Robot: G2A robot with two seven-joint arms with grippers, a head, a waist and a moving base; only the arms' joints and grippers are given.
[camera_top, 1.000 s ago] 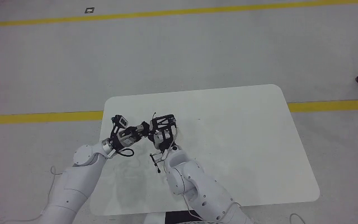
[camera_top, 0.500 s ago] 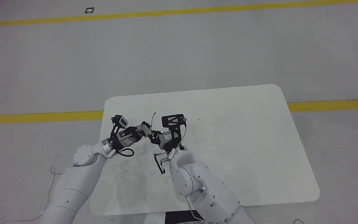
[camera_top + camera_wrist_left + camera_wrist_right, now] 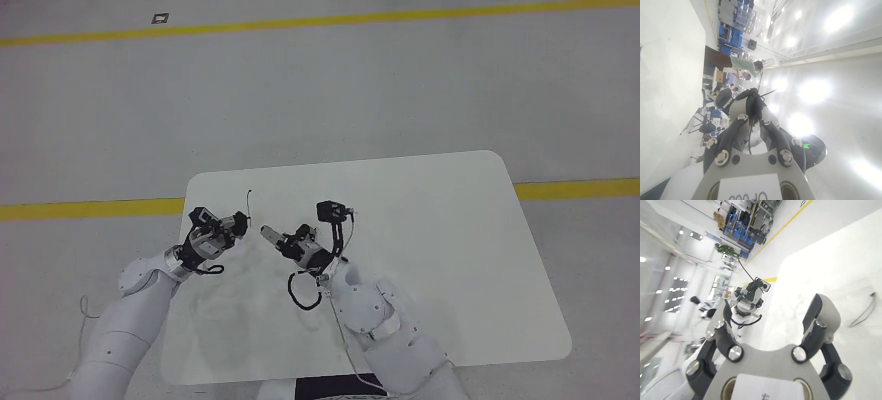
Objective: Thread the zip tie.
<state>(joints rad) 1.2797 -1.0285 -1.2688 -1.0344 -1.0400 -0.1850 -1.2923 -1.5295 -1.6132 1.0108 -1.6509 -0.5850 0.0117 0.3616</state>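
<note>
The right gripper (image 3: 772, 308) hangs over the white worktop (image 3: 450, 250), fingers spread around nothing. It faces the left gripper (image 3: 240, 221) nearby, whose fingers pinch the black zip tie (image 3: 768, 92), its thin tail sticking out past the fingertips above the worktop's left part. Beyond lies pale grey floor (image 3: 400, 90) crossed by yellow lines (image 3: 300, 21), and farther off stand racks of blue bins (image 3: 738, 236) and a leafy plant (image 3: 726, 250).

L tool (image 3: 753, 97) tight, R tool (image 3: 772, 302) agape

White rounded surface (image 3: 450, 250) on grey floor (image 3: 400, 90). Small dark marker (image 3: 160, 18) beside far yellow line (image 3: 300, 22); near yellow line (image 3: 90, 210) running behind surface. Blue crates (image 3: 745, 238) stacked in background.
</note>
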